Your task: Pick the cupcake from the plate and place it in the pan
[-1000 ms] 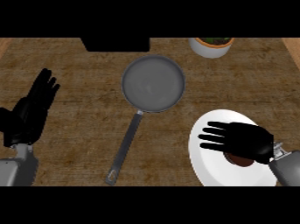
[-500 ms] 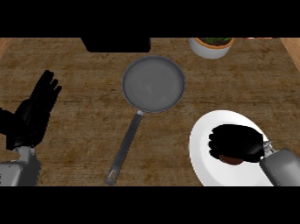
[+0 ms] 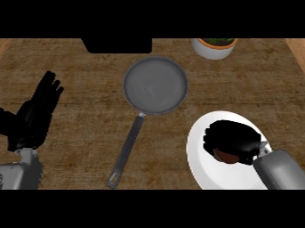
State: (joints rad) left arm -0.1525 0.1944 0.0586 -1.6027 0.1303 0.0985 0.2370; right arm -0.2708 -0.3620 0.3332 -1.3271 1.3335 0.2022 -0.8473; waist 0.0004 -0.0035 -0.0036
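Black, my right hand has its fingers curled round the cupcake on the white plate at 4 o'clock. My left hand rests at 9 o'clock, fingers straight. I see the pan centred on the table.

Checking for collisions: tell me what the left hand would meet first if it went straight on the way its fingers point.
Probably nothing: the left hand points up the picture, slightly right, over bare counter. The pan lies well to its right, though height is unclear.
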